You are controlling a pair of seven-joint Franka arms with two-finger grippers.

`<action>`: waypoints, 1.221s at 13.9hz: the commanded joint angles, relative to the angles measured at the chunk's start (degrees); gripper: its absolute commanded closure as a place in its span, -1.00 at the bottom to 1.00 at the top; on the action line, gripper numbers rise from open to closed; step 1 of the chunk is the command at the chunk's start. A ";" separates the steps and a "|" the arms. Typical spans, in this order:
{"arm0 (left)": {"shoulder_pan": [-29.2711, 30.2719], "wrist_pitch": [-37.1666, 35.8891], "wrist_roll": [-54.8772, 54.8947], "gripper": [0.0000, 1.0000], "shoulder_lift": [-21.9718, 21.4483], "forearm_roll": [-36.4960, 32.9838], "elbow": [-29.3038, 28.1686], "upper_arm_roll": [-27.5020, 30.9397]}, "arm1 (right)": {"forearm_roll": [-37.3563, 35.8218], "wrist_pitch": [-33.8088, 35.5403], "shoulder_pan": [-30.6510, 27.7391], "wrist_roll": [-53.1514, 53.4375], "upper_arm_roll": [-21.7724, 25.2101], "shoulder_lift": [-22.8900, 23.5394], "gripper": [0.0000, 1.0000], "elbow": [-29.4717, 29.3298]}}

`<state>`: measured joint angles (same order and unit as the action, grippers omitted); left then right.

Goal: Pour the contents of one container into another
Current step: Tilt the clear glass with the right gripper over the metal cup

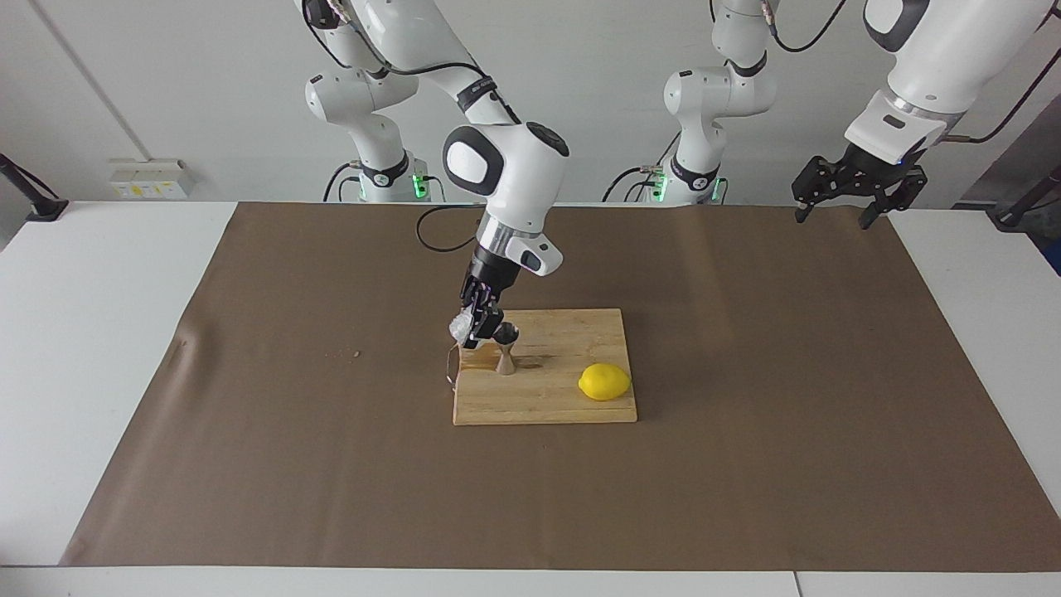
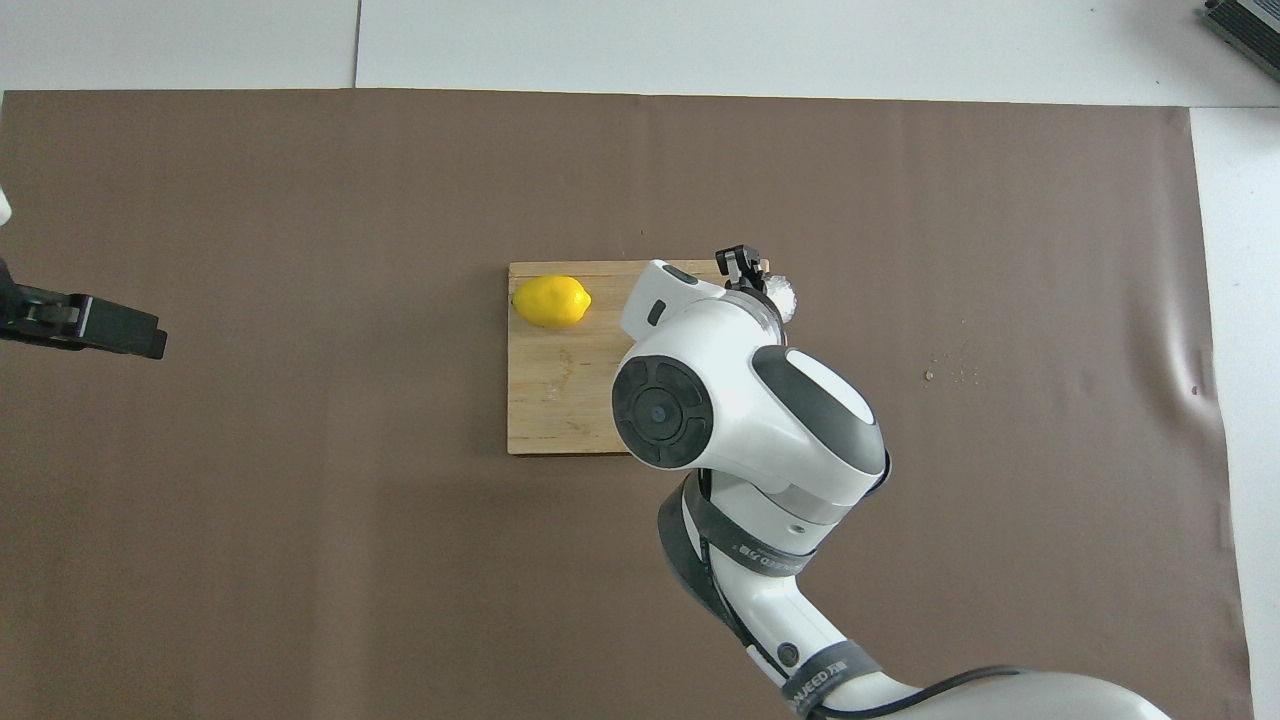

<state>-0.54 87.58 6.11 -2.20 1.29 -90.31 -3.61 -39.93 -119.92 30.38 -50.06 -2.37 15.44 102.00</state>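
Note:
My right gripper [image 1: 481, 327] hangs low over the wooden cutting board [image 1: 572, 406], at the corner toward the right arm's end, and is shut on the small clear cup [image 1: 458, 329]. The cup is held tilted, just beside and slightly above the steel jigger [image 1: 506, 350]. The jigger stands upright on the board with its dark mouth showing. From overhead the right arm hides the jigger; only the cup [image 2: 781, 292] and the right gripper [image 2: 740, 266] peek out past the wrist. My left gripper [image 1: 833, 219] waits, open and holding nothing, high over the table's edge at the left arm's end.
A yellow lemon [image 1: 604, 381] lies on the board [image 2: 560, 400] at the side toward the left arm. A brown mat [image 1: 746, 464] covers the table. A few crumbs [image 1: 352, 354] lie on the mat toward the right arm's end.

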 commanded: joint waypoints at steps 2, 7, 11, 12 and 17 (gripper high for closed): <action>0.27 0.75 -0.39 -1.00 -1.14 0.47 -1.54 0.01 | -2.34 0.65 0.12 0.84 -0.18 -1.55 0.90 1.45; 0.27 0.75 -0.39 -1.00 -1.14 0.47 -1.54 -0.08 | -1.29 0.91 0.03 2.15 -0.53 -1.20 0.90 0.40; 0.27 0.75 -0.39 -1.00 -1.14 0.47 -1.54 -0.08 | 2.05 0.91 -0.06 3.12 -1.15 -1.02 0.90 -0.13; 0.27 0.75 -0.31 -1.00 -1.14 0.47 -1.54 -0.08 | 3.01 0.91 -0.06 3.12 -1.15 -0.85 0.90 -0.91; 0.27 0.75 -0.31 -1.00 -1.14 0.47 -1.54 -0.08 | 9.16 0.91 -1.20 2.95 -1.06 -0.85 0.90 -1.53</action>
<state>-0.54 87.58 6.11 -2.20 1.29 -90.31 -3.61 -33.36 -119.88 29.76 -47.55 -3.00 15.13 100.83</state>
